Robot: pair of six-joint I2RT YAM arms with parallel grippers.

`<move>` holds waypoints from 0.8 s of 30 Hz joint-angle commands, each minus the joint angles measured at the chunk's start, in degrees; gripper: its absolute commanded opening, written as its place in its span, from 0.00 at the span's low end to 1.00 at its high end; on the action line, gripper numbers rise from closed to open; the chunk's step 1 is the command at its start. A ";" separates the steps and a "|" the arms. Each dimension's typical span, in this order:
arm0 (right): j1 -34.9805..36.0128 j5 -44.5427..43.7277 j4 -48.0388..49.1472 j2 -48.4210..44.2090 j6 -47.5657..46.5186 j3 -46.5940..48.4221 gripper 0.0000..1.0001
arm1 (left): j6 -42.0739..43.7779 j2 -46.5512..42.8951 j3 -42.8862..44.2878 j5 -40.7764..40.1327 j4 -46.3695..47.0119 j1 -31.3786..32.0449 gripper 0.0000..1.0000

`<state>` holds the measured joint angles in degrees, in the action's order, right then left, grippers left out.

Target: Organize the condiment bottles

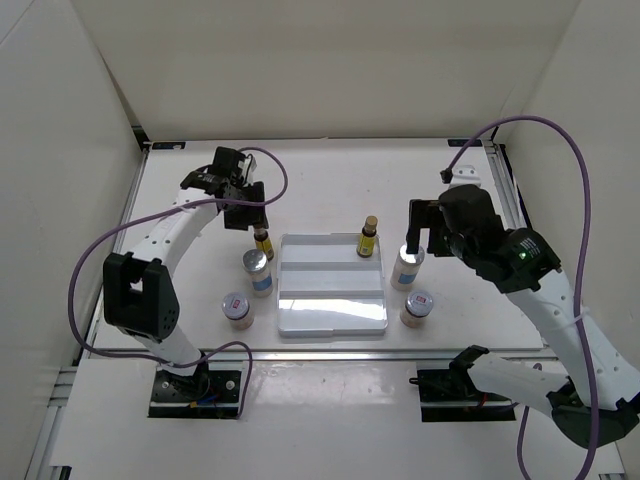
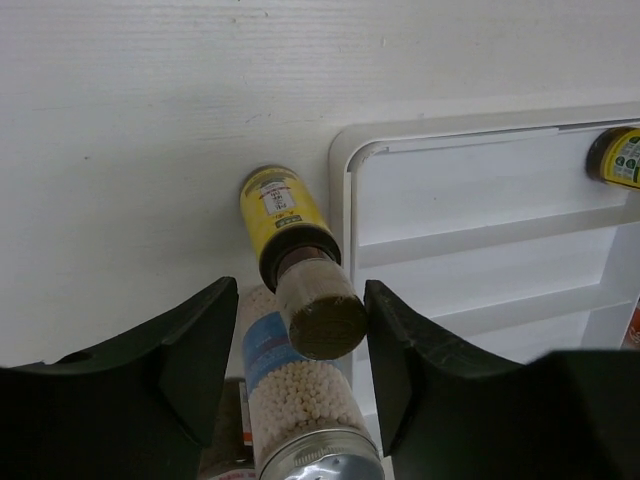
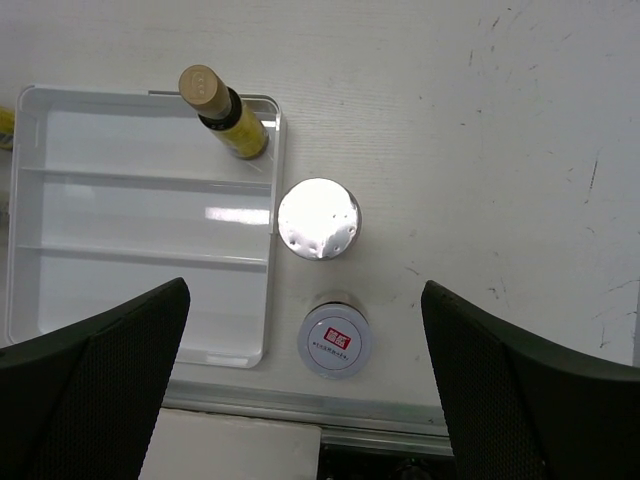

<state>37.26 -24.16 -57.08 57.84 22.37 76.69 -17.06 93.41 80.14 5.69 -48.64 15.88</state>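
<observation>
Amber condiment bottle stands on tabletop beside tray, framed by your left claw, partly open, empty. White bottle crowds it; closing off-centre could topple either. Right claw gapes empty above other white bottle.

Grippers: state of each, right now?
Left gripper: open, fingers either side of the amber bottle cap, not clamped.
Right gripper: open wide, holding nothing, over the white bottle.
</observation>
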 commanded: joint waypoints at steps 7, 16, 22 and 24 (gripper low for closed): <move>0.10 -2.38 -1.02 -2.73 -0.31 -1.45 1.00 | 0.01 -0.68 1.94 -2.26 -2.24 0.46 0.37; 0.10 -3.43 -3.30 -5.20 0.22 -1.98 1.00 | -1.57 0.37 20.39 -9.90 -11.64 7.13 0.15; 0.10 -3.96 -4.36 -6.43 0.74 -2.51 1.00 | -2.80 3.27 25.41 -8.51 -11.65 12.14 0.13; 0.10 -3.96 -4.88 -6.43 0.74 -3.03 1.00 | -3.51 5.03 25.42 -8.51 -11.65 13.56 0.11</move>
<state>37.26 -26.81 -60.73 52.05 22.46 74.13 -19.14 96.16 104.27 -2.68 -59.18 27.57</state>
